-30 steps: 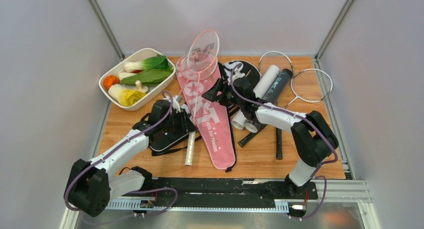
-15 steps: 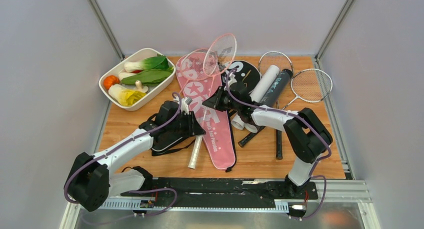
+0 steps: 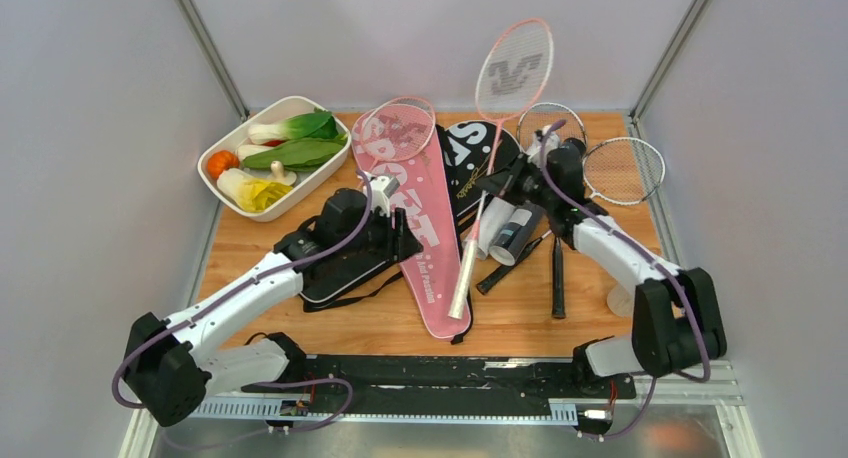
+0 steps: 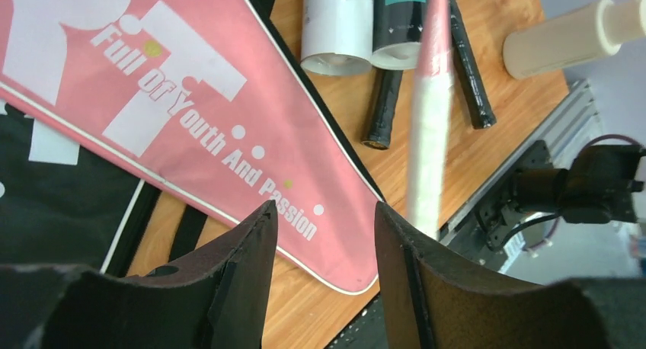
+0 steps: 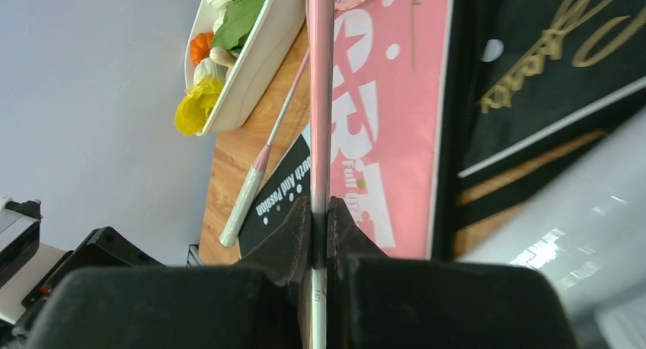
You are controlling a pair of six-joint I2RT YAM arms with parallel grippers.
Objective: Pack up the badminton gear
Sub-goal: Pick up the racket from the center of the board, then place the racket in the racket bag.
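Pink racket (image 3: 514, 70) has swung right, head raised above table's (image 3: 235, 246) far edge.

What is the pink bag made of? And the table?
The pink cover looks like soft matte fabric, maybe nylon: it lies flat, edged with white piping. The table looks like light wood, showing grain lines.

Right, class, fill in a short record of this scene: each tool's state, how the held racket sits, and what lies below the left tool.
right tool: shut on the shaft of the pink racket
pink racket: tilted, head up in the air
left tool: open, holding nothing
below left tool: pink cover
tubes: one white, one black, lying side by side
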